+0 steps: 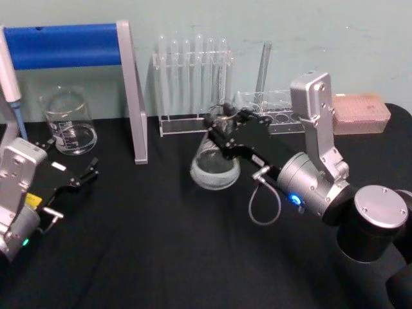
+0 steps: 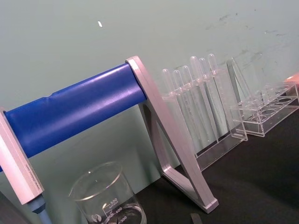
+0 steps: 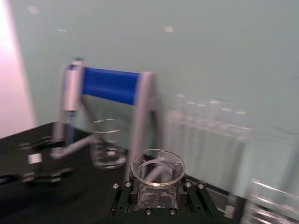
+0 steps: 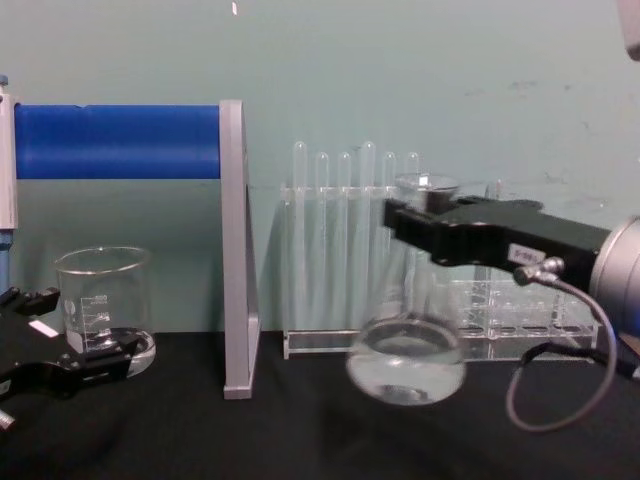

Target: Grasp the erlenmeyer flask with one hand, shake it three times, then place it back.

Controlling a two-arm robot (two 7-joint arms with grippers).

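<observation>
Flask [image 1: 215,168] hung lifted just before the test tube rack [image 1: 187,125], neck clamped in your right gripper [image 1: 222,125]; grasp looked done, shakes uncountable, set-down seemingly pending; left gripper [image 1: 67,161] idled, jaws apart, far left of rack.

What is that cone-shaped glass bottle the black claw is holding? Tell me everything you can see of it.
It is a clear glass erlenmeyer flask: wide rounded base, narrow neck, flared open rim. The right gripper has its black fingers shut on the neck just below the rim. The flask hangs slightly tilted before the test tube rack, its base seemingly off the black table. It holds clear liquid.
</observation>
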